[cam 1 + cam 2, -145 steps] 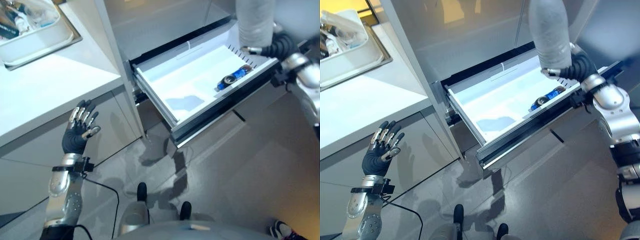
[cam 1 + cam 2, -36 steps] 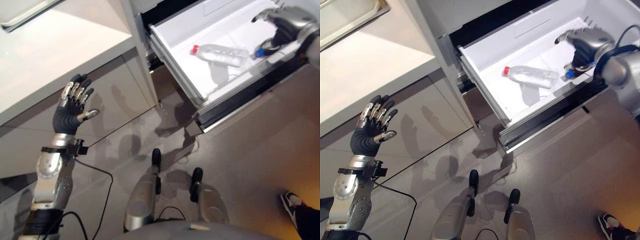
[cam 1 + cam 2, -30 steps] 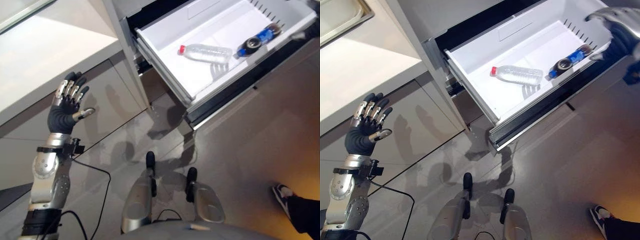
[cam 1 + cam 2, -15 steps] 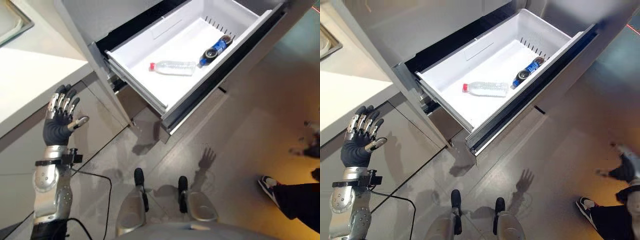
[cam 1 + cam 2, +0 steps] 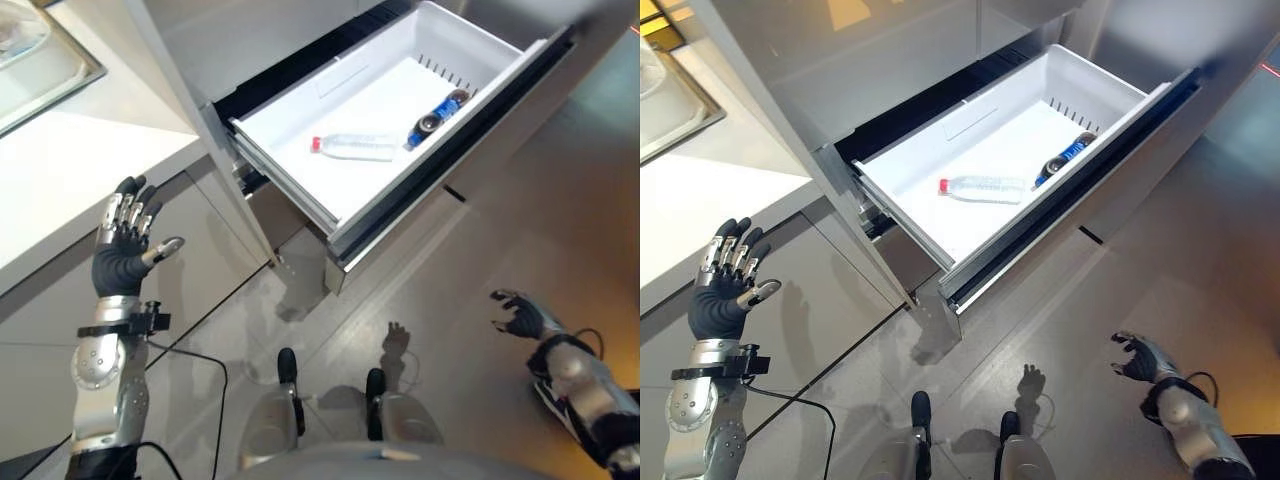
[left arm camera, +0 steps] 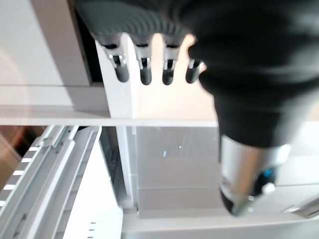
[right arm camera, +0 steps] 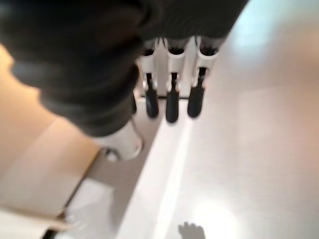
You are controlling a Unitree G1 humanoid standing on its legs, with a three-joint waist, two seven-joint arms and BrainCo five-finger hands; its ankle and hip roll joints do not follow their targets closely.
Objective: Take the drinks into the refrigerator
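Open refrigerator drawer [image 5: 480, 55] in which a clear bottle [image 5: 352, 146] and a dark bottle [image 5: 437, 113] are laid. Both the left robot hand [image 5: 125, 240] and right robot hand [image 5: 519, 318] are shown spread, empty, low. Closure is best achieved by an even push on the drawer front.

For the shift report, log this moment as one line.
drawer: open | clear bottle, blue-label bottle: lying inside | left robot hand: open, empty | right robot hand: open, empty, low over floor

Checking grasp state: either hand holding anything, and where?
Nothing held. Left hand and right hand are open and empty; both bottles lie in the drawer.
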